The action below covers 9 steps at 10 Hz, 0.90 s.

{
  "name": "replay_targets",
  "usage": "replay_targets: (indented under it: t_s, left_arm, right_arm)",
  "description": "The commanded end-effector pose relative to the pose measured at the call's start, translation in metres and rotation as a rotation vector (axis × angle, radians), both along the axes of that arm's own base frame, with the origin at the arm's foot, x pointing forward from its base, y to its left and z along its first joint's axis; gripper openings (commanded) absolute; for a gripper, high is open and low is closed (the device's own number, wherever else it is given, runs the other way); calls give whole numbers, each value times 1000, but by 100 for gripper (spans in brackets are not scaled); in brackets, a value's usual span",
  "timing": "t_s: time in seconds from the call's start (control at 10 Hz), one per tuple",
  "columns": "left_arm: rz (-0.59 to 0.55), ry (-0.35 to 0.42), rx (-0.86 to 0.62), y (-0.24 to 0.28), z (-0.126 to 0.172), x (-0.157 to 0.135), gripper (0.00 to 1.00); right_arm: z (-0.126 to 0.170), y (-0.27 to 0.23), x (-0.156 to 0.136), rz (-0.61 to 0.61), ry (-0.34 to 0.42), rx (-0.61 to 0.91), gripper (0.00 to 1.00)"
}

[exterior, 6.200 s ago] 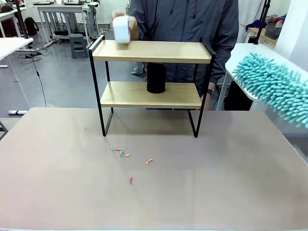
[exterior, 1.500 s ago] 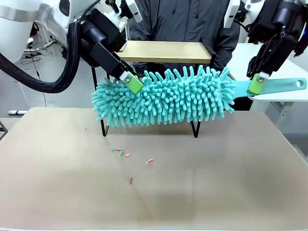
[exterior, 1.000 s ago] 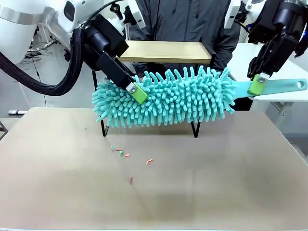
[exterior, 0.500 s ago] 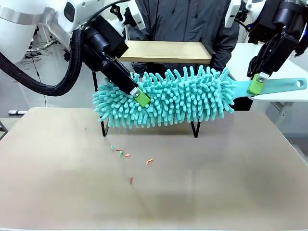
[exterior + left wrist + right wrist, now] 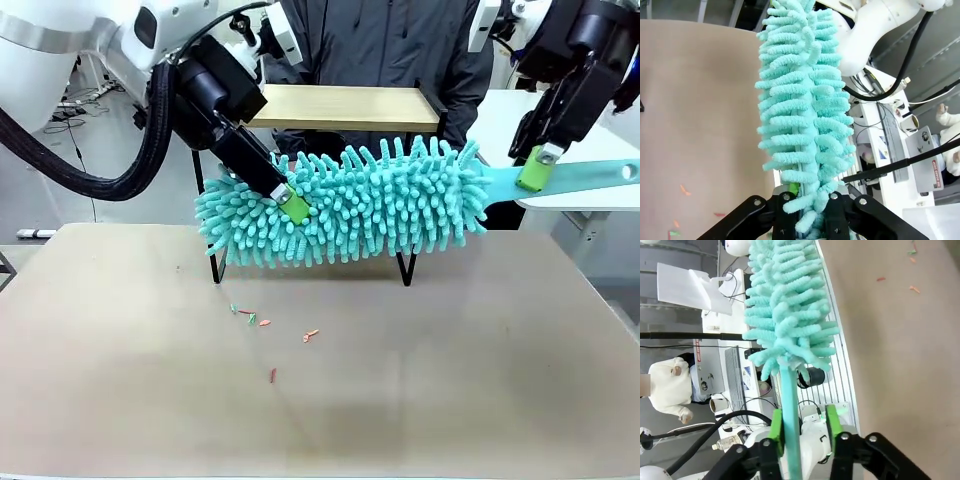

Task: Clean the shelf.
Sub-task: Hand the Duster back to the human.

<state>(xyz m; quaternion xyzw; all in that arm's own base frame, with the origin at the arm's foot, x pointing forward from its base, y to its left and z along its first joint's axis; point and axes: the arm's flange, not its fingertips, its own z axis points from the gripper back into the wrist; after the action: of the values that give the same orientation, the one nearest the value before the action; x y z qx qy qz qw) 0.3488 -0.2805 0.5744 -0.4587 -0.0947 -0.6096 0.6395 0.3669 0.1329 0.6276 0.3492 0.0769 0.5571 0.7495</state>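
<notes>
Before shelf [image 5: 345,107], duster [image 5: 350,205]; scraps [image 5: 262,322] on table [image 5: 480,380]

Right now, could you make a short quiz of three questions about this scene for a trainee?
1. True or false: the left gripper is clamped on the fluffy head of the teal duster.
2. Which part of the duster lies between the right gripper's pads?
3. Where do the small coloured scraps lie: A on the shelf, B on the table?

Key: 1 true; 2 the handle; 3 B.
</notes>
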Motion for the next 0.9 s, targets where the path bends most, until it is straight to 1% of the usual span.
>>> replay_targets:
  t_s: [0.0, 0.1, 0.2, 0.3, 0.4, 0.5, 0.6, 0.7, 0.8]
  left_arm:
    - [-5, 0, 13, 7, 7, 2, 0]
    - [-7, 8, -4, 13, 7, 3, 0]
    - [-12, 20, -21, 20, 8, 4, 0]
    - [-25, 27, -37, 27, 7, 4, 0]
    - [-32, 35, -52, 34, 6, 5, 0]
    - [-28, 47, -61, 39, 5, 6, 0]
    - [-15, 42, -69, 45, 5, 6, 0]
    - [10, 38, -94, 53, 8, 7, 0]
    - [54, 17, -148, 66, 17, 6, 0]
  right_arm:
    - [0, -13, -4, -145, -31, 88, 100]
    - [2, -33, -1, -270, -53, 186, 96]
    - [1, -57, 2, -466, -45, 311, 100]
    - [-8, -85, 7, -701, -38, 431, 100]
    - [-35, -118, 18, -966, -65, 505, 100]
    - [-74, -144, 23, -1150, -10, 583, 100]
    - [-120, -166, 21, -1368, 27, 547, 100]
    - [-162, -172, 12, -1470, 95, 539, 100]
    - [-201, -165, -2, -1563, 122, 415, 100]
